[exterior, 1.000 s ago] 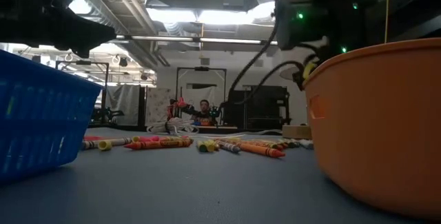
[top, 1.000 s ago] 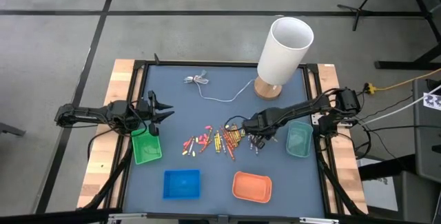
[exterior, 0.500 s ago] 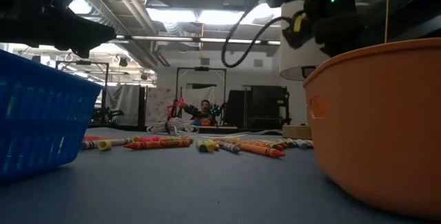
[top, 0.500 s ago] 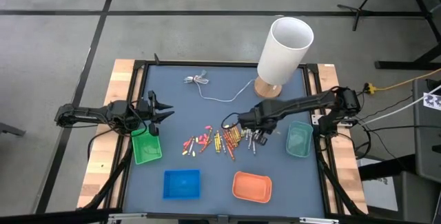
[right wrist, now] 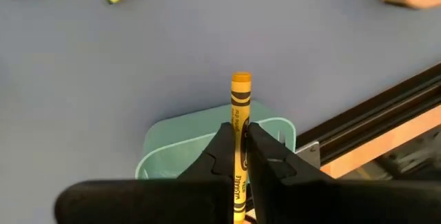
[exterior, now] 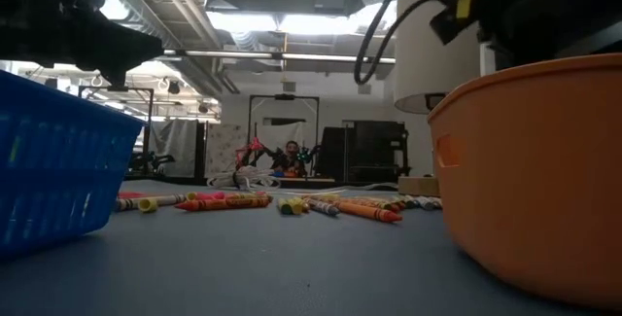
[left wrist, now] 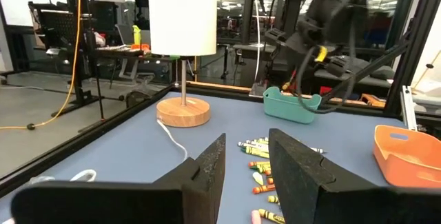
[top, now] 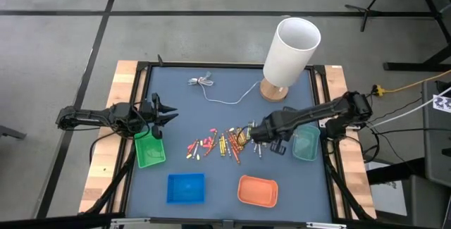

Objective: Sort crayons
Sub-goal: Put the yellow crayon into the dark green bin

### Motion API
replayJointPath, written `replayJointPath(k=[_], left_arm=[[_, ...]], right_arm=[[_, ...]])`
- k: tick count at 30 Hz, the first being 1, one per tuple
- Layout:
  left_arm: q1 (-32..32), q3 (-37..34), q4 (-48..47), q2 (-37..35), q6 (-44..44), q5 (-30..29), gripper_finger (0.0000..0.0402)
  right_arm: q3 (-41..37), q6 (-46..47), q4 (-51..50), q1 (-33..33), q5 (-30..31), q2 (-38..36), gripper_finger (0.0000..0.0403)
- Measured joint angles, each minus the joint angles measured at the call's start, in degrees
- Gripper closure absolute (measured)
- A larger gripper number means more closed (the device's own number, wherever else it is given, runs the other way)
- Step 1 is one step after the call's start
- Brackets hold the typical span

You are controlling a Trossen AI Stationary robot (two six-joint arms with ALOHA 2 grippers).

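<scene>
The right claw point(right wrist: 239, 156) is clamped on a yellow crayon point(right wrist: 239, 114), which stands out past the fingertips point(right wrist: 224, 145). Seen from above, this claw point(top: 259, 133) hangs at the right edge of the crayon pile, just left of the teal tray point(top: 305, 144), and in its own wrist camera the teal tray point(right wrist: 172, 141) lies right behind the held crayon.

The rest of the crayons point(top: 218, 143) lie scattered on the blue desk point(top: 211, 109) near its middle: red, pink, orange and yellow sticks. A few grey ones point(top: 258, 149) lie just below the claw.

Farther out, an orange tray point(top: 256, 190) and a blue tray point(top: 186, 187) sit along the near edge, and a green tray point(top: 149, 149) sits at the left. A white lamp point(top: 289, 53) on a wooden base stands at the far right, with a thin white cable point(top: 211, 88) running left from it.

The left claw point(top: 163, 116) waits above the far end of the green tray, its fingers point(left wrist: 207, 176) apart and holding nothing.
</scene>
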Motion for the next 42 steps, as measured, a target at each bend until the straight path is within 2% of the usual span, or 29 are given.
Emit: replayJointPath(k=[8, 13, 21, 25, 30, 37, 42], left_arm=[[0.00, 0.00, -0.01, 0.04, 0.00, 0.00, 0.0305], [0.00, 0.00, 0.00, 0.04, 0.02, 0.02, 0.0305], [0.00, -0.01, 0.00, 0.04, 0.17, 0.01, 0.0305], [0.00, 0.00, 0.00, 0.04, 0.07, 0.00, 0.0305], [0.00, 0.00, 0.00, 0.04, 0.02, 0.01, 0.0305], [0.01, 0.00, 0.00, 0.04, 0.02, 0.00, 0.0305], [0.00, 0.00, 0.30, 0.04, -1.96, 0.00, 0.0305]], right_arm=[[-0.44, 0.07, 0.13, 7.62, 3.36, -2.90, 0.0388], [-7.27, 0.58, -0.07, 11.04, 3.62, -6.76, 0.0388], [-18.04, 14.00, 0.41, 11.44, -0.39, -15.44, 0.0388], [-22.17, 27.22, 3.16, 11.44, -2.39, -18.47, 0.0388], [-26.88, 43.10, 11.24, 11.44, -2.80, -19.24, 0.0388], [-33.30, 48.14, 20.59, 11.45, -3.65, -18.99, 0.0383], [-33.81, 48.13, 20.90, 11.46, -3.46, -18.99, 0.0345]])
